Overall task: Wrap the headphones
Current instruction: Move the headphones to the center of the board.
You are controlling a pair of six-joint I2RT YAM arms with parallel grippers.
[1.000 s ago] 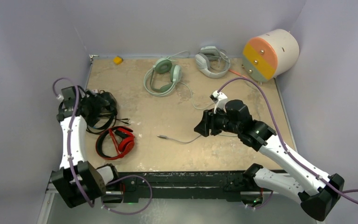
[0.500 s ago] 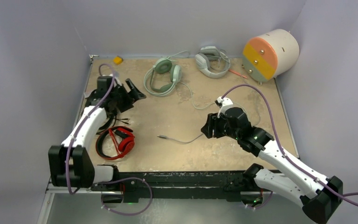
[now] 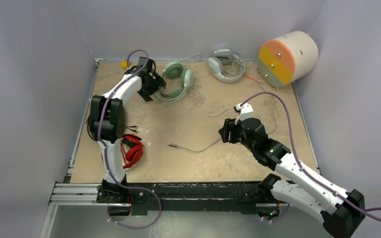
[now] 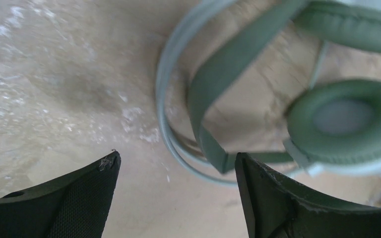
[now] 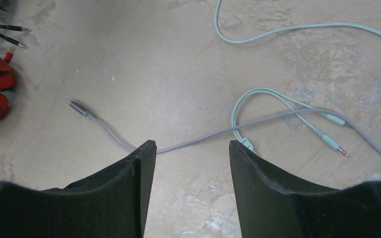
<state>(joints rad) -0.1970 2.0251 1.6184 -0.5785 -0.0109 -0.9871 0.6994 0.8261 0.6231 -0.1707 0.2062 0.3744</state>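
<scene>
The mint-green headphones (image 3: 173,82) lie at the back of the table. My left gripper (image 3: 154,89) hangs over their left side and is open. In the left wrist view the green headband (image 4: 218,89) and one ear cup (image 4: 347,119) lie just beyond the empty gap of the left gripper (image 4: 176,157). The red-and-black headphones (image 3: 129,151) lie near left, and the left arm hides most of the black pair. My right gripper (image 3: 224,133) is open above a grey cable (image 5: 203,136). That cable crosses just ahead of the right gripper (image 5: 192,145). The mint cable (image 5: 278,29) loops beyond.
A grey-white headset (image 3: 225,64) sits at the back centre. A pale cylinder with an orange and yellow face (image 3: 287,57) lies in the back right corner. A small yellow object (image 3: 125,63) is at the back left. Walls enclose the table on three sides.
My left arm swung from the left edge, over the black headphones, up to the mint-green pair at the back. The right gripper drifted slightly right and stayed open over the grey cable.
</scene>
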